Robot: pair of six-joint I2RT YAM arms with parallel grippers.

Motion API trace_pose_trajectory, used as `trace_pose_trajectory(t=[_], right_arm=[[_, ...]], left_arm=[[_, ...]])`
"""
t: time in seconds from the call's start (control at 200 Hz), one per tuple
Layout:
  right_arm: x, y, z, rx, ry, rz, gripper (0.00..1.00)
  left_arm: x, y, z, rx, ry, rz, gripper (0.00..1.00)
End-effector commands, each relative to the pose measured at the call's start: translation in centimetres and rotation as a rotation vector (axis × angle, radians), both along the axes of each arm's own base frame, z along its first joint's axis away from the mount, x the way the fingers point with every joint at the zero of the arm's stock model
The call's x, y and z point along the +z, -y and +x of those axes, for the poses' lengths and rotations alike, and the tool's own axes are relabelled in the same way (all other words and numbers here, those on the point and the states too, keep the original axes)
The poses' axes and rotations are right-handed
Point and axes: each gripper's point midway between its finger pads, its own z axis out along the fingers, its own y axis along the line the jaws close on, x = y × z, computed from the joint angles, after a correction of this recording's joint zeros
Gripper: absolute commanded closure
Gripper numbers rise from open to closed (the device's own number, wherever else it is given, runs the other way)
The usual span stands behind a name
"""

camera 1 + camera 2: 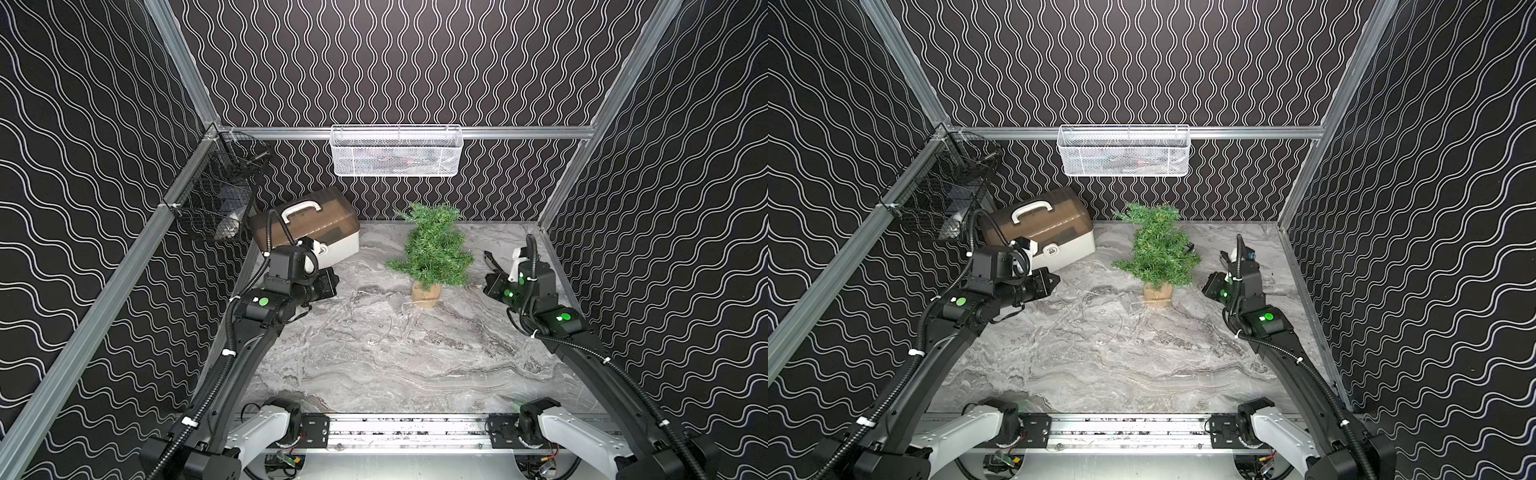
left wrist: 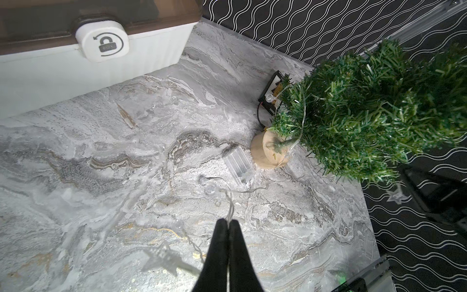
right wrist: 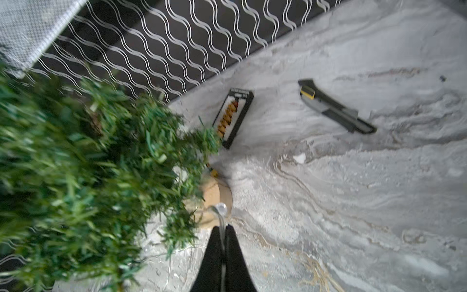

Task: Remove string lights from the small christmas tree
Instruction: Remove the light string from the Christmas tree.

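The left gripper [image 2: 228, 223] is pinching the thin wire of the string lights [image 2: 211, 188] between tips pressed together. A clear bulb is sitting just ahead of it, and farther out the battery box [image 2: 238, 164] is lying on the surface [image 2: 101, 151], just beside the small christmas tree [image 2: 366, 113]. The right gripper [image 3: 222, 227] is likewise pinching a strand near the tree's foot. One loop is winding through the lowest branches, so removal is looking partly done, with those turns left to free.
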Motion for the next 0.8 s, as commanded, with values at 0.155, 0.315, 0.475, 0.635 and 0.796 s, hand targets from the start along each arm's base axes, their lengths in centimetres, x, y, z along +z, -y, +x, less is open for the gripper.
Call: trace_pose_trajectory(t=[0.155, 0.315, 0.475, 0.635, 0.796], right_arm=[[7.3, -0.1, -0.4, 0.052, 0.120, -0.048, 1.00], [10.4, -1.7, -2.4, 0.144, 0.164, 0.007, 1.00], [8.1, -3.8, -5.1, 0.242, 0.086, 0.093, 1.00], [3.5, -6.1, -7.3, 0.295, 0.011, 0.112, 1.00], [-3.7, -6.7, -6.2, 0.283, -0.067, 0.079, 1.00]], left_arm=[[0.5, -0.1, 0.1, 0.000, 0.029, 0.005, 1.00], [0.4, 0.1, 0.2, -0.002, 0.028, -0.004, 1.00], [0.4, 0.0, 0.2, -0.001, 0.027, -0.002, 1.00], [0.4, -0.2, 0.2, 0.008, 0.024, 0.013, 1.00], [0.4, -1.9, -0.1, 0.072, 0.011, 0.068, 1.00]])
